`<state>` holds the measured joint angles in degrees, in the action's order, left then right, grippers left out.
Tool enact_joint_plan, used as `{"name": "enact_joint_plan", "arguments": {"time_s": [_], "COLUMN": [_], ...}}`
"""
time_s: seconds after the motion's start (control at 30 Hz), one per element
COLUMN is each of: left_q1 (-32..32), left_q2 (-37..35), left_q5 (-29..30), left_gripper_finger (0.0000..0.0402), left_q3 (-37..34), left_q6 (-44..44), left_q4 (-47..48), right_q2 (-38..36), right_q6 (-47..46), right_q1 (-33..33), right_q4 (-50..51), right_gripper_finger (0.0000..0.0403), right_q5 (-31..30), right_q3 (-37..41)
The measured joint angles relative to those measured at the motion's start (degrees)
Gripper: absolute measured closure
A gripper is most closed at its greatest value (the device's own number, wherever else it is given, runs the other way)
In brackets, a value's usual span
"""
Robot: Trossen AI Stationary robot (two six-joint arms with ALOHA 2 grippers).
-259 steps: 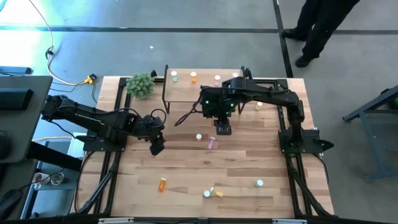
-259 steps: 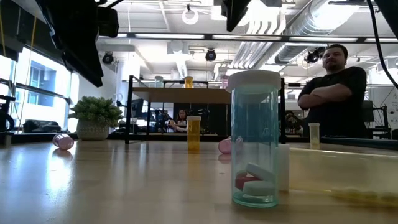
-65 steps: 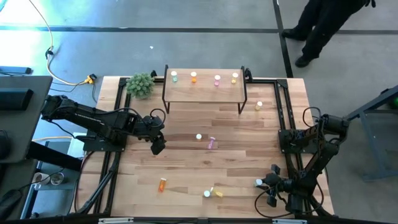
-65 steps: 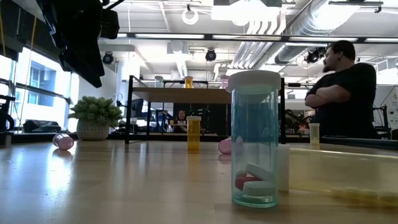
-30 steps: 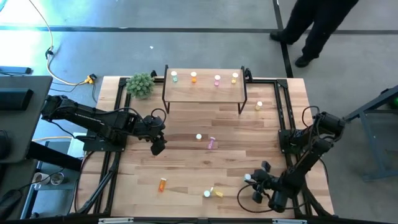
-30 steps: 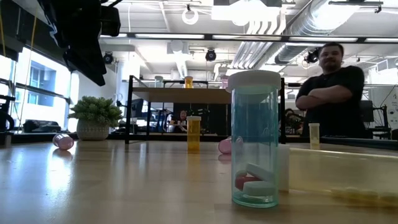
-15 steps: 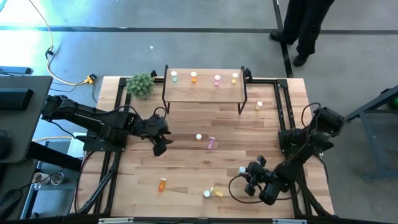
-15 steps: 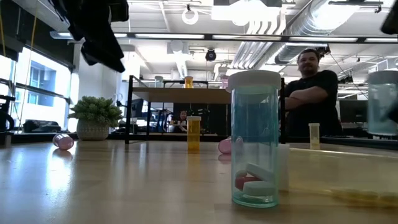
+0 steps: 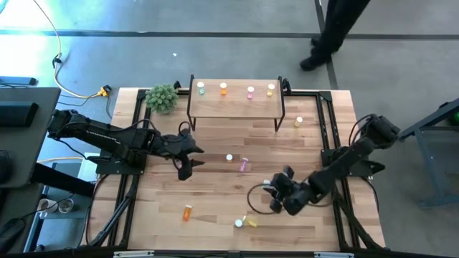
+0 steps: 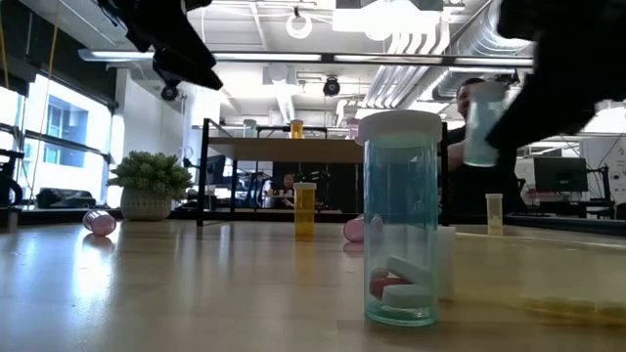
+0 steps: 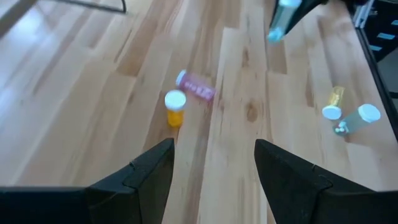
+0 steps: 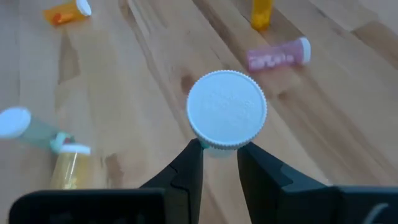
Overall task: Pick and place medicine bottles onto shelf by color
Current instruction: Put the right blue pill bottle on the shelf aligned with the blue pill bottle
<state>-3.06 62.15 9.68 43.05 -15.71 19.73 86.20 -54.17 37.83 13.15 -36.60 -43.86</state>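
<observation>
I am clamping my right gripper (image 12: pixel 219 163) on a green bottle (image 12: pixel 226 112), holding it clear above the table (image 9: pixel 215 193). My left gripper (image 11: pixel 211 165) is hanging with fingers apart, holding nothing, over an upright orange bottle (image 11: pixel 175 107) and a lying pink one (image 11: pixel 196 87). Farther back, the shelf (image 9: pixel 233 106) is carrying four bottles.

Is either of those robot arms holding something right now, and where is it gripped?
The right gripper holds a green bottle, pinched just below its white cap. The left gripper is open and empty.
</observation>
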Motion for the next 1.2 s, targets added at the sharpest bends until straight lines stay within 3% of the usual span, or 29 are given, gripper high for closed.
{"name": "enact_joint_plan", "arguments": {"time_s": [0.5, 0.93, 1.2], "left_q1": [0.5, 7.3, 8.8], "left_q2": [0.0, 0.0, 0.0], "left_q5": [-0.8, -10.4, -11.6], "left_gripper_finger": [0.0188, 0.0188, 0.0188], "left_q3": [0.1, 4.2, 9.8], "left_q6": [8.0, 8.4, 7.1], "left_q4": [-3.2, -0.7, 6.7], "right_q2": [-0.1, -0.1, -0.1], "right_q6": [17.7, 26.7, 36.0], "right_q1": [-16.8, -24.4, -26.8], "right_q4": [-12.8, -21.7, -13.2], "right_gripper_finger": [0.0323, 0.0323, 0.0323], "right_q5": [17.6, 25.2, 27.3], "right_q3": [0.0, 0.0, -8.2]}}
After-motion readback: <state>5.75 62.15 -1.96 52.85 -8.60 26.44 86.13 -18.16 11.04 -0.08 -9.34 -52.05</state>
